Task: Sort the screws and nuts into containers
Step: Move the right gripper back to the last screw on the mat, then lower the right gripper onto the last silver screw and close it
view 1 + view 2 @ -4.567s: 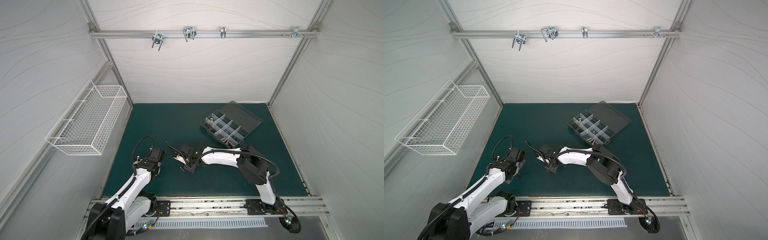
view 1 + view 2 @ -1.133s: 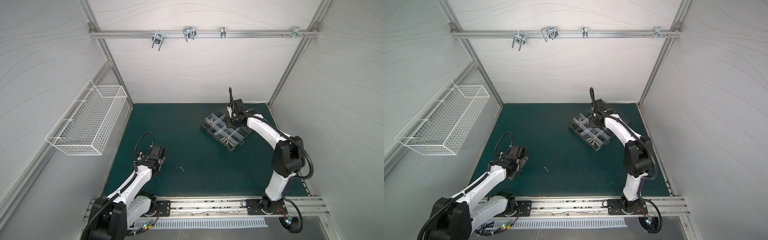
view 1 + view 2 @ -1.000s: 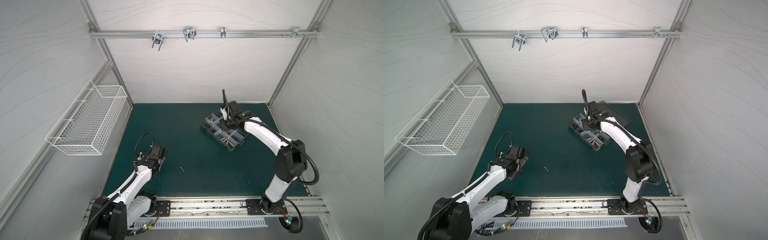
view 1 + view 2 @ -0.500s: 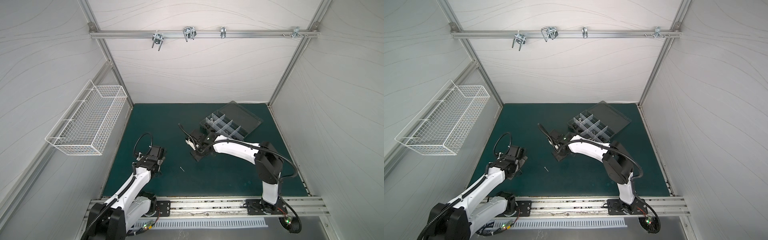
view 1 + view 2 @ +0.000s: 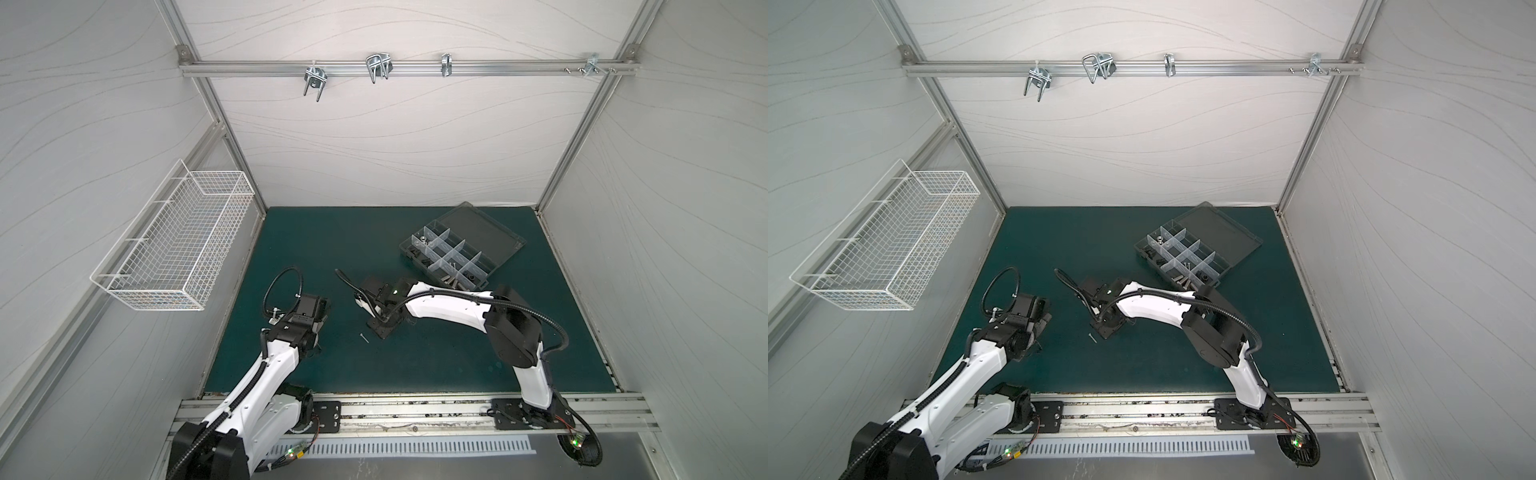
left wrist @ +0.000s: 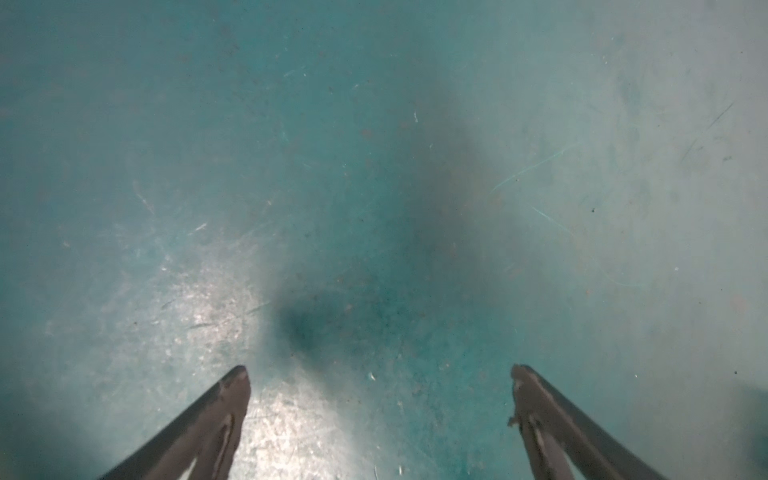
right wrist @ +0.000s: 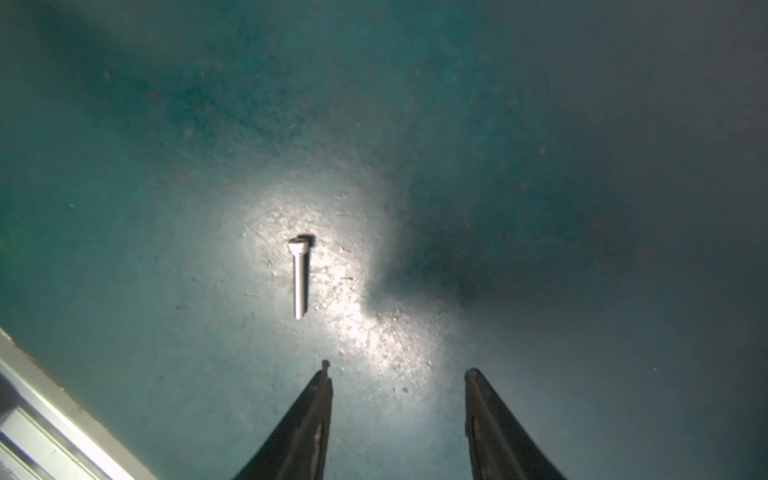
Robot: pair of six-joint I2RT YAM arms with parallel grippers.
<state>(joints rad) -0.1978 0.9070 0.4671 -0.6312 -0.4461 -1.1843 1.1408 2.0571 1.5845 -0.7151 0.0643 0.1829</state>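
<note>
Item: one silver screw (image 5: 364,338), loose on the mat (image 5: 415,365), centre of frame in both top views.
I log the right gripper (image 7: 399,374) just beside it, jaws half-spread, empty; left gripper (image 6: 378,372) jaws wide, empty; organizer box (image 5: 444,256) upper right.

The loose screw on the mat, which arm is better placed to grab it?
Right. The screw lies just ahead of the right gripper, jaws open; the left gripper faces only bare mat.

The right arm (image 5: 449,309) stretches low from its base toward the middle, wrist bent down. The right gripper (image 7: 399,374) points downward, jaws parted with nothing between them. The left arm (image 5: 274,365) leans forward, its left gripper (image 6: 378,374) spread wide and empty.
</note>
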